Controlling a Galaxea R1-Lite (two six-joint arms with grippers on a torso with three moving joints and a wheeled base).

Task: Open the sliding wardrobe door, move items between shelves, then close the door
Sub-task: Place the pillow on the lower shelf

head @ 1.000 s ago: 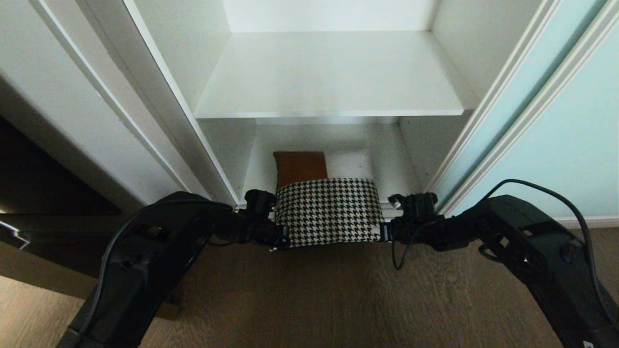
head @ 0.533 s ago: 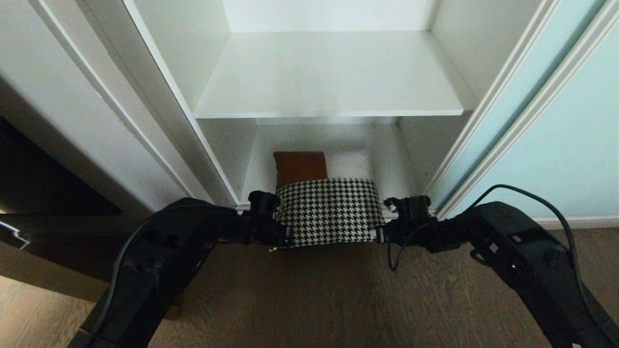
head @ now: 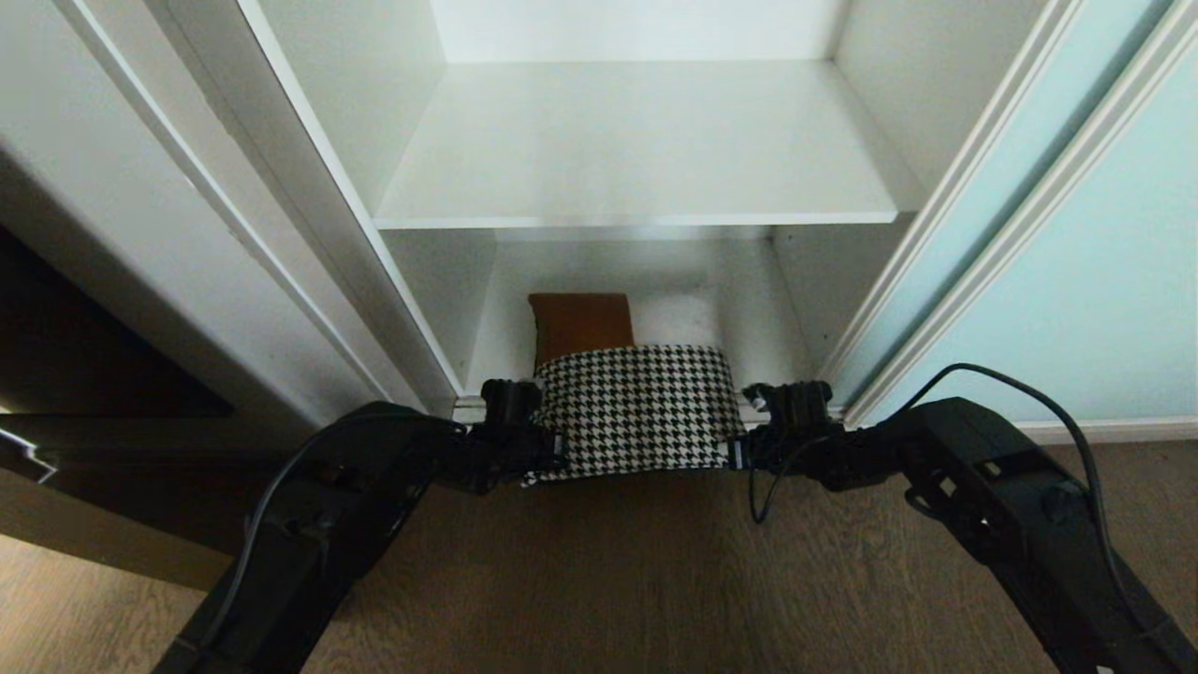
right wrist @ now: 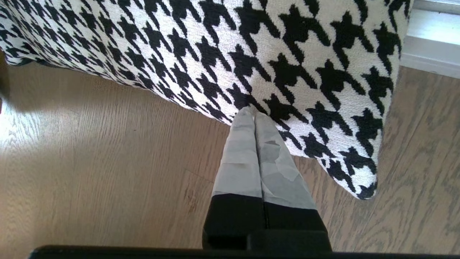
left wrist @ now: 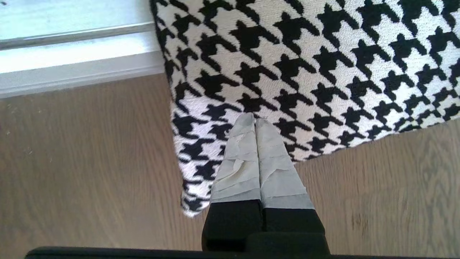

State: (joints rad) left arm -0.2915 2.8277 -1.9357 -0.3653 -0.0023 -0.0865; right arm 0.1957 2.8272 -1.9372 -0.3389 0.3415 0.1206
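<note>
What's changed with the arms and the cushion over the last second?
Both arms have shifted slightly inward, toward each other. The left gripper and right gripper stay shut, pressing the near corners of the cushion, whose near edge has stayed practically where it was. The upper shelf and sliding door have not moved.

A home bedroom or dressing area is showing here. A built-in wardrobe with white shelves [head: 636,150] and a frosted aqua sliding wardrobe door [head: 1104,281] is standing on wood-plank flooring [head: 608,580].
</note>
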